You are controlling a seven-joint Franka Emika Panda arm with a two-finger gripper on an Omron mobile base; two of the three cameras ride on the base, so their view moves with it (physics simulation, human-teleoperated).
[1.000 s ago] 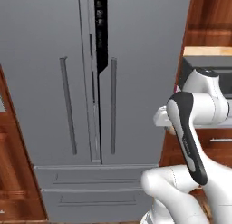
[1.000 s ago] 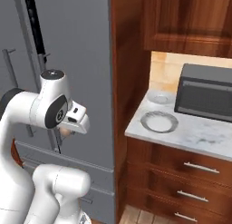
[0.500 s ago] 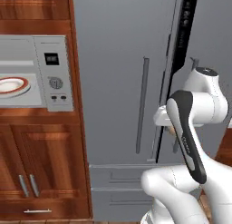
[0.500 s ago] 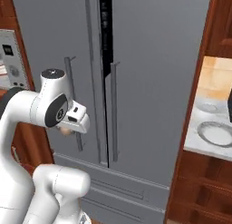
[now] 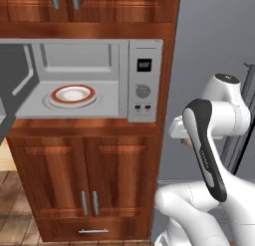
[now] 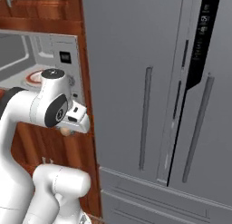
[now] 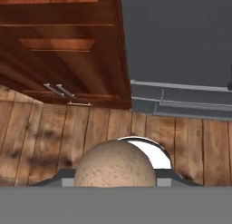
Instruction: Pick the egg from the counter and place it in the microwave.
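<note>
The egg [image 7: 115, 164], tan and speckled, sits at the bottom centre of the hand view, clenched between the fingers, whose grey tips flank it on either side. In the right base view a small patch of it [image 6: 66, 131] peeks out beneath the white hand at the left of the frame, held in the air in front of the wood cabinets [image 6: 47, 141].

Below the egg in the hand view lie a wooden plank floor [image 7: 54, 137], the reddish-brown cabinet doors with two metal handles at upper left, and the grey lower drawers of the refrigerator [image 7: 190, 100] at upper right.

In the left base view the microwave [image 5: 89, 78] fills the upper left, its door swung open, the light grey cavity bare but for a red-rimmed plate [image 5: 72, 94] on the turntable. Its control panel with display, dial and buttons is to the right of the cavity. The arm rises at the lower right of that frame, well apart from the microwave opening.
</note>
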